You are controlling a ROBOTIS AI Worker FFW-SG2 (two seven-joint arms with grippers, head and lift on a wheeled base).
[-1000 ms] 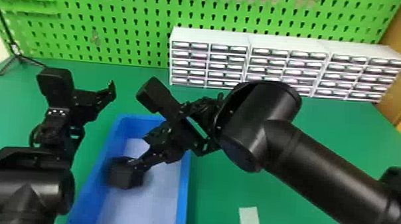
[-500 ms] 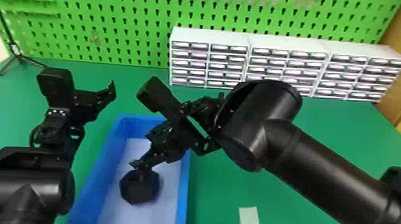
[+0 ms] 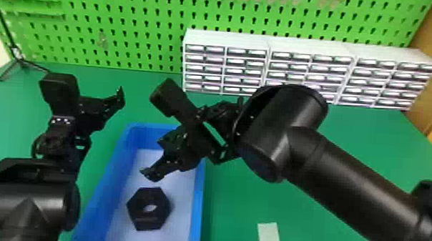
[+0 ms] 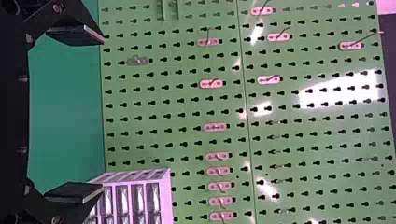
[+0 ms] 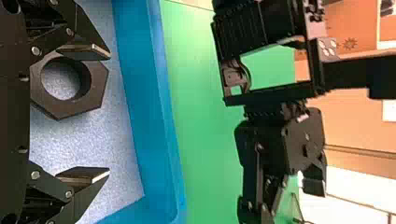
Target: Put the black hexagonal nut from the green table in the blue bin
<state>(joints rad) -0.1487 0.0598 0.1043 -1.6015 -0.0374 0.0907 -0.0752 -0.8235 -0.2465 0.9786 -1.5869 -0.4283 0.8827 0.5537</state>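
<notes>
Holding left hand (image 4: 102,114) spread outside blue bin (image 3: 197,214), right hand (image 5: 109,114) spread above, likely for releasing black hexagonal nut (image 3: 150,196) inside.

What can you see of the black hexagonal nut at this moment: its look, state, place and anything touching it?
The black hexagonal nut is a thick six-sided block with flat side faces and a round hole right through it, the pale bin floor showing inside. Its surface looks matte, perhaps plastic. It appears whole and lies flat on the floor of the blue bin. The open right gripper is above it, with one finger overlapping its edge in the right wrist view; the head view shows no contact.
</notes>
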